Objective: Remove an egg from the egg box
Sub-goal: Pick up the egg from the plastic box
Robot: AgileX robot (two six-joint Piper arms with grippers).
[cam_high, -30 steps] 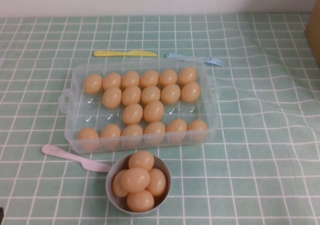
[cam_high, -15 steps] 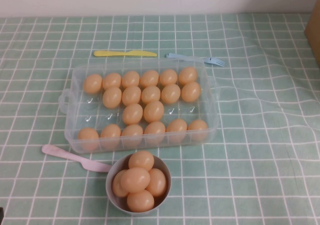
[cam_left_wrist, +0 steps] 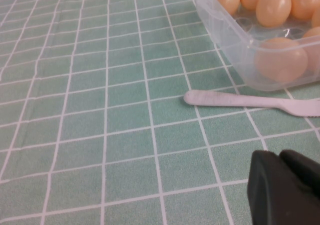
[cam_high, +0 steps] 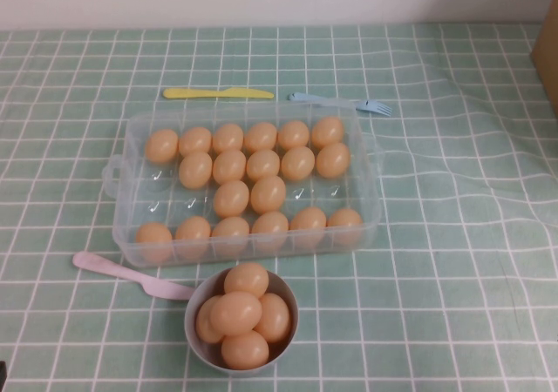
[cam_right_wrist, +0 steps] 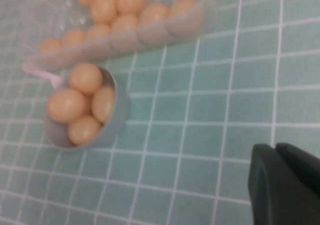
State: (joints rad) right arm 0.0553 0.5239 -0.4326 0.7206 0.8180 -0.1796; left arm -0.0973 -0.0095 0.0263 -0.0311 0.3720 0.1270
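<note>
Egg box [cam_high: 122, 226] on tabletop [cam_high: 453, 261]; right end effector [cam_right_wrist: 285, 185] closed and empty, left end effector [cam_left_wrist: 285, 187] apparently closed. Open wide, descend vertically over an outer egg [cam_high: 345, 220].

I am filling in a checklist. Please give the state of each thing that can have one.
egg box: no lid on it, partly filled, some slots empty
bowl: upright, heaped with eggs
left claw: shut, holds nothing, above the cloth
right claw: shut, holds nothing, above the cloth
</note>
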